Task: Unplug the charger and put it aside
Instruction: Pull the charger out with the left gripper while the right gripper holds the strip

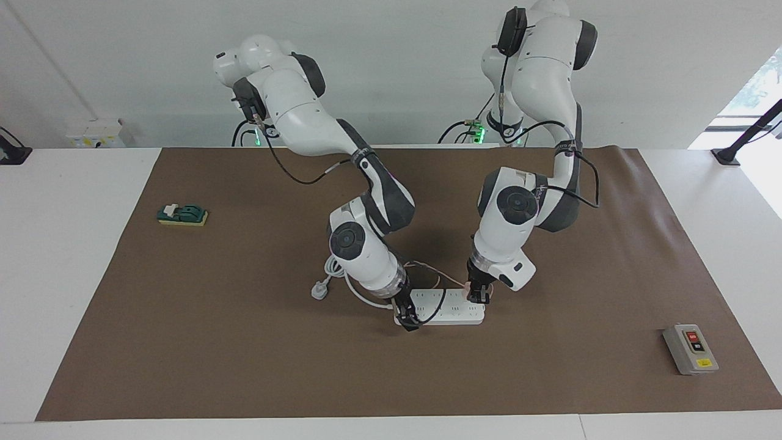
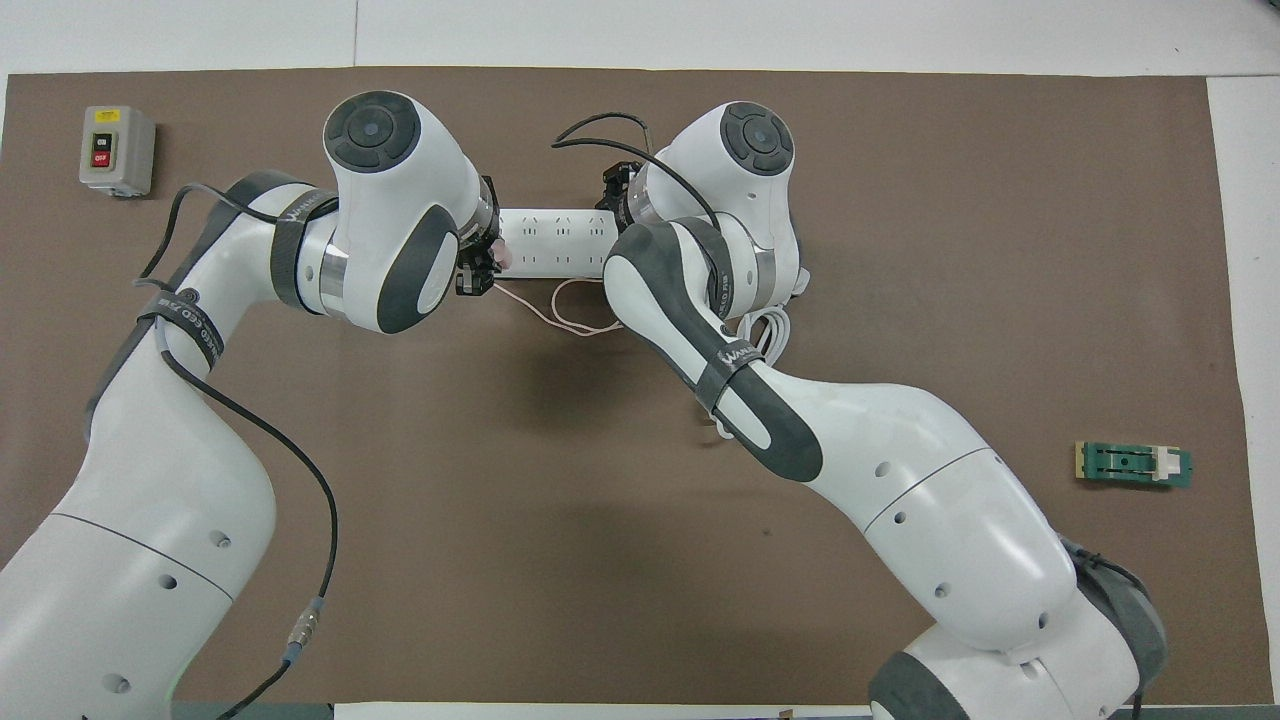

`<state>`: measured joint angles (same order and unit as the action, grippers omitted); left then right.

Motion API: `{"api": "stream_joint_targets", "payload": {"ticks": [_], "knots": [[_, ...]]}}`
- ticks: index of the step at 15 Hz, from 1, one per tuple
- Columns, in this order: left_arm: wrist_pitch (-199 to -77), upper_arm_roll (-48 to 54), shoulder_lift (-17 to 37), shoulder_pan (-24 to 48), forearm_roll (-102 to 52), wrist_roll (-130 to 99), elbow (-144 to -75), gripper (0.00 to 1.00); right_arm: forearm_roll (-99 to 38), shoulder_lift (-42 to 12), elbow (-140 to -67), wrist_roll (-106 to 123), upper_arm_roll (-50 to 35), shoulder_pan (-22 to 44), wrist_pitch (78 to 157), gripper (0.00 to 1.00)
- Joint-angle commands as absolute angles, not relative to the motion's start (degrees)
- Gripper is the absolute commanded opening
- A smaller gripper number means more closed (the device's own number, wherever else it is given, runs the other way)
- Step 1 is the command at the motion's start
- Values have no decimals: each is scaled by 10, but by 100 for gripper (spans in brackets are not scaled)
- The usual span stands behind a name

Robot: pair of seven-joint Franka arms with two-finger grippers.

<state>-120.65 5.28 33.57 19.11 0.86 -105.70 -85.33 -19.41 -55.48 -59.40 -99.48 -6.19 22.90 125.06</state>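
Pink charger (image 1: 469, 286) pinched in left fingers (image 1: 478, 296), on power strip (image 1: 449, 307)

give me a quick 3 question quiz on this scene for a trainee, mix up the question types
1. True or false: the left gripper is shut on the charger at one end of the power strip.
2. Which thing lies at the right arm's end of the table? A) the grey switch box B) the green block C) the charger
3. Fill in: the right gripper is down at the end of the power strip toward the ____ arm's side.

Key: 1 true; 2 B; 3 right
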Motion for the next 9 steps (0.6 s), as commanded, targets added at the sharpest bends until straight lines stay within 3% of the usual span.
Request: {"api": "stream_joint_targets", "payload": {"ticks": [1, 2, 3, 9], "knots": [[-1139, 43, 336, 189, 22, -1053, -810, 0, -202, -551, -613, -980, -60, 230, 1280, 62], [-1120, 42, 337, 187, 21, -1044, -797, 0, -201, -551, -614, -979, -60, 231, 1280, 48], [-1098, 40, 337, 186, 18, -1029, -788, 0, -201, -551, -613, -979, -60, 234, 1280, 42], [-998, 14, 337, 176, -20, -959, -729, 0, -201, -550, -614, -979, -60, 236, 1280, 43]]}}
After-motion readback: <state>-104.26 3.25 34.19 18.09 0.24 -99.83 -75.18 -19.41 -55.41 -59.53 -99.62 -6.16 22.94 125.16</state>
